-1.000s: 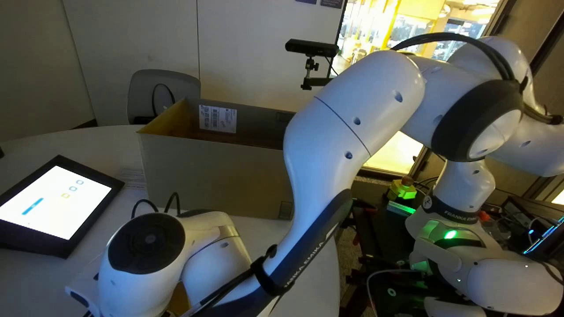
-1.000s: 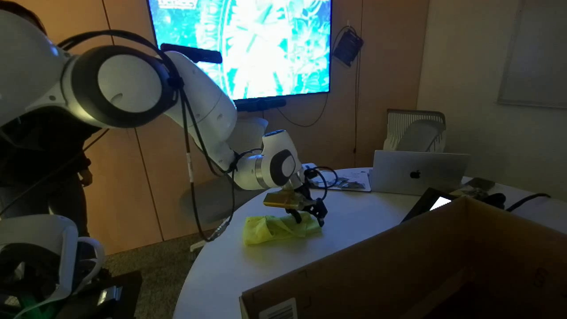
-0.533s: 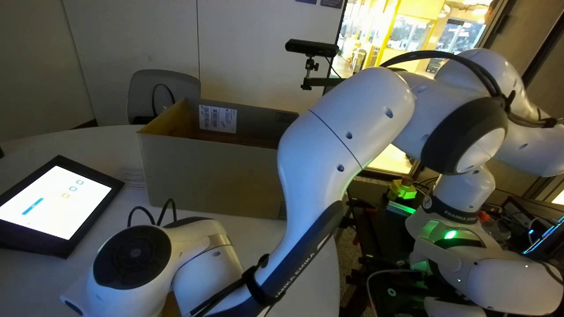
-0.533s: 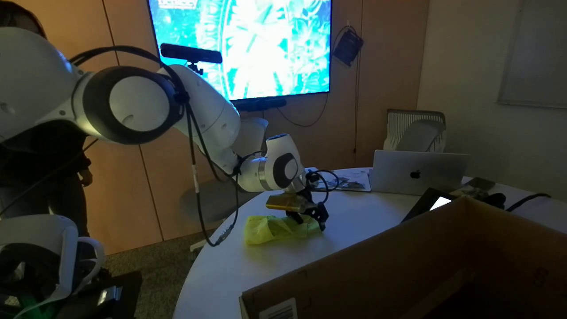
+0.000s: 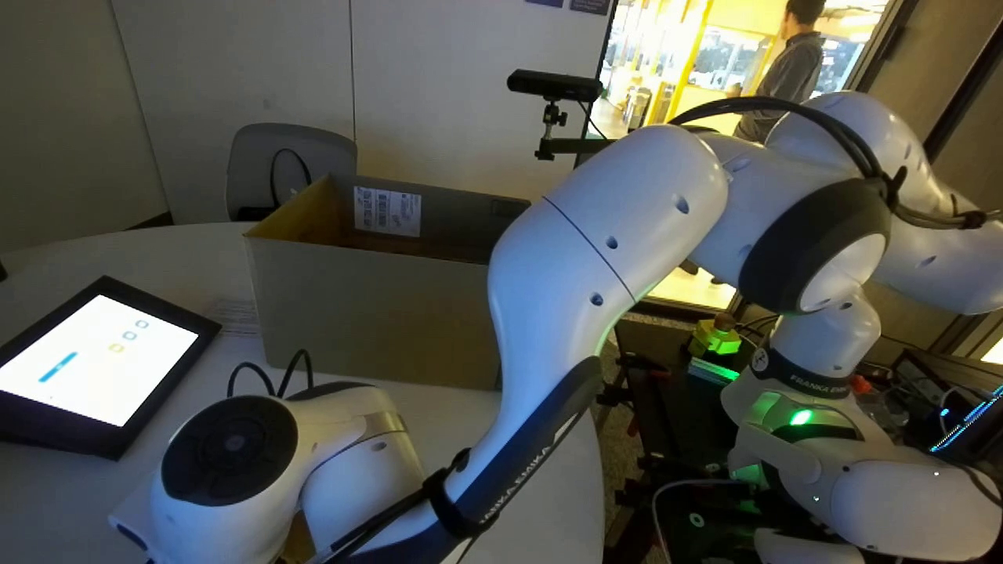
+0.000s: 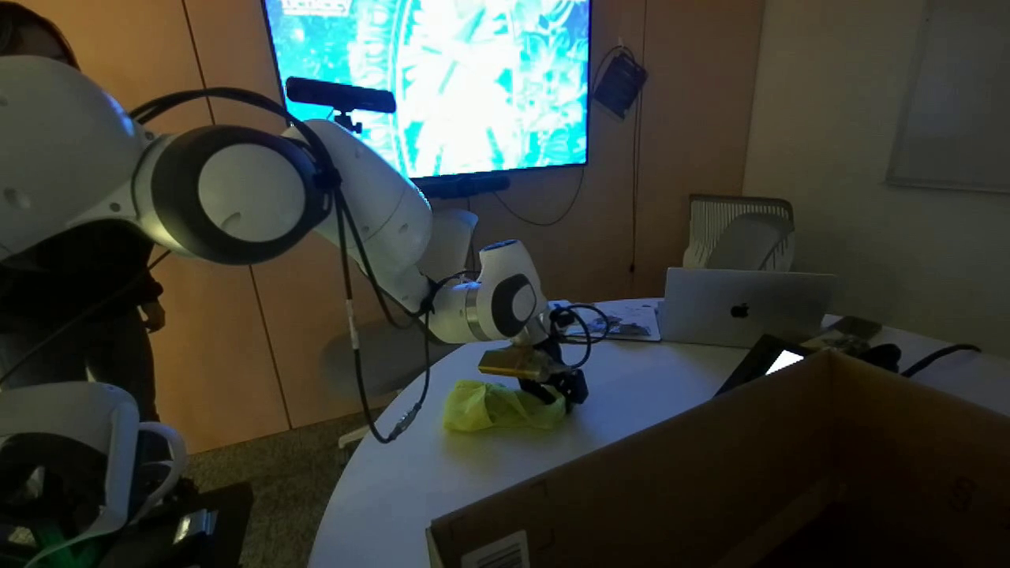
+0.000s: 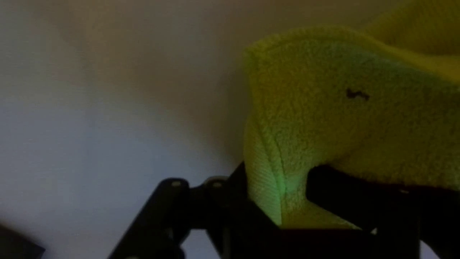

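A robot arm [image 5: 603,219], the name Franka Emika readable in part along its forearm [image 5: 526,468] and around its base [image 5: 811,381], bends over a white table [image 6: 394,497], where a yellow cloth [image 6: 489,408] lies bunched beneath its gripper [image 7: 278,182]. In the wrist view, the black fingers [image 7: 341,190] stand at 6 o'clock with a fold of cloth between them; whether they are clamped on it cannot be told. The cloth spreads toward 2 o'clock, bearing a small dark mark [image 7: 357,95] too blurred to read. In an exterior view, taken from the gripper, the cloth reaches out to 9 o'clock, a silver laptop [image 6: 746,327] with the Apple logo [image 6: 739,311] stands at 2 o'clock and a cardboard box [image 6: 671,477] sits at 4 o'clock. Barcode labels [image 5: 387,211] show on its walls in both exterior views, their print too small to read. Near 12 o'clock hangs a bright wall screen [image 6: 442,87], the lettering [image 6: 316,7] in its top corner illegible. At 9 o'clock in an exterior view, a tablet [image 5: 102,360] displays small square icons [image 5: 130,335] and a blue bar [image 5: 58,367].
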Controlling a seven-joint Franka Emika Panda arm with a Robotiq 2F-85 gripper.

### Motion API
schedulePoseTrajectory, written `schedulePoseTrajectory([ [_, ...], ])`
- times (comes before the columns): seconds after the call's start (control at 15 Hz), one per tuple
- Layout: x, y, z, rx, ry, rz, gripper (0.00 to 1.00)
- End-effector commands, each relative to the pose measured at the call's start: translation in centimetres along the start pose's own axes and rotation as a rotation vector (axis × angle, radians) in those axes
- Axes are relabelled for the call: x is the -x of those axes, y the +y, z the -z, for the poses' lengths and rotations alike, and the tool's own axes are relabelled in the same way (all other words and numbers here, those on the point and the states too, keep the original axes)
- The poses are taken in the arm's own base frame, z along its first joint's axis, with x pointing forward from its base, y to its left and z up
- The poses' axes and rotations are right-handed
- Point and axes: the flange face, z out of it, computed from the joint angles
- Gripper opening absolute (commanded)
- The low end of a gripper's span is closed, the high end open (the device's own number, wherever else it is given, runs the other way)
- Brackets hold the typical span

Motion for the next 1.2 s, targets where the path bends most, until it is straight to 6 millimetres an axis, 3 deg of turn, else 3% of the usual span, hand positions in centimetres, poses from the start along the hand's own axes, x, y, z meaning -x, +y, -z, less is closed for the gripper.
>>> schedulePoseTrajectory([
  [0.0, 0.2, 0.3, -0.5, -0.001, -0.009, -0.007, 0.08],
  [0.2, 0.3, 0.3, 0.6, -0.053, -0.024, -0.006, 0.03],
  [0.47, 0.5, 0.4, 1.6, -0.053, -0.038, -0.002, 0.08],
  [0.8, 1.4, 0.5, 2.7, -0.047, -0.068, 0.004, 0.04],
  [1.13, 2.8, 3.2, 4.7, -0.013, -0.044, -0.039, 0.03],
])
